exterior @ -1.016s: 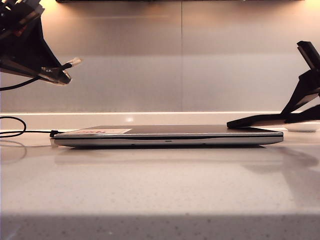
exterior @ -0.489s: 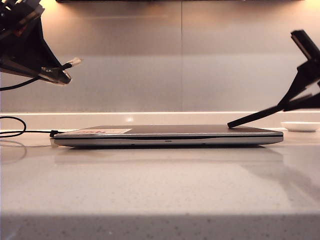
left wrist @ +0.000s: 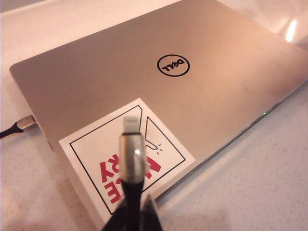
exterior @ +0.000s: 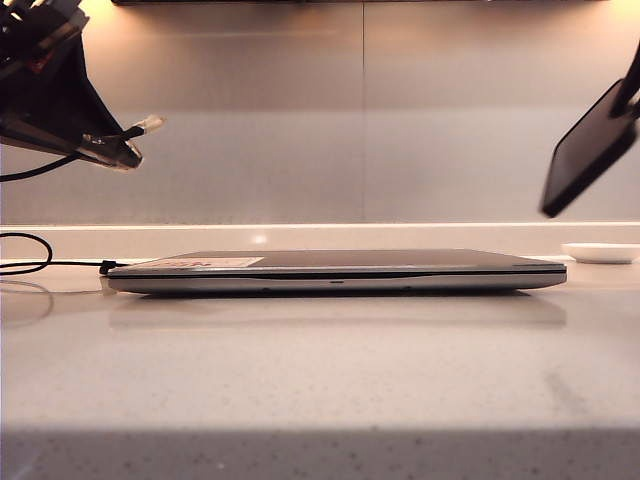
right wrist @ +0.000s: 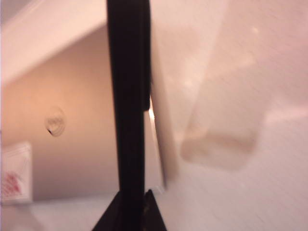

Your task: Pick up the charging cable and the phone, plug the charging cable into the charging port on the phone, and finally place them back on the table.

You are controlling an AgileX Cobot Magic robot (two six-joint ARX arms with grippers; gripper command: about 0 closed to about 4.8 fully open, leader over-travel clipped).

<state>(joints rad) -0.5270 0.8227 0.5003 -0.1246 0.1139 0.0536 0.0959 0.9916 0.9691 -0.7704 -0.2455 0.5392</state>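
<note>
The left hand (exterior: 120,150) is closed on the charging cable (left wrist: 131,166) and holds it high above the left end of the closed Dell laptop (exterior: 335,270), the silvery plug tip (exterior: 150,124) pointing toward the laptop's far end. In the left wrist view the plug hangs over the white sticker (left wrist: 127,159) on the lid. The right hand (right wrist: 129,211) is closed on the phone (exterior: 588,150), which hangs tilted in the air above the right end of the laptop, clear of the lid; the right wrist view shows it edge-on as a dark bar.

So both pick-ups look done: cable and phone are each off the bench (exterior: 320,380) and in a grip. Left to do is the main part. Plug and phone are well apart, at opposite ends of the laptop, and nothing is lined up yet. The charging port cannot be made out in any view. After mating, both things must go back down on the bench. A black cord (exterior: 60,264) is joined to the laptop's left edge and looks like the other end of the held cable.
</note>
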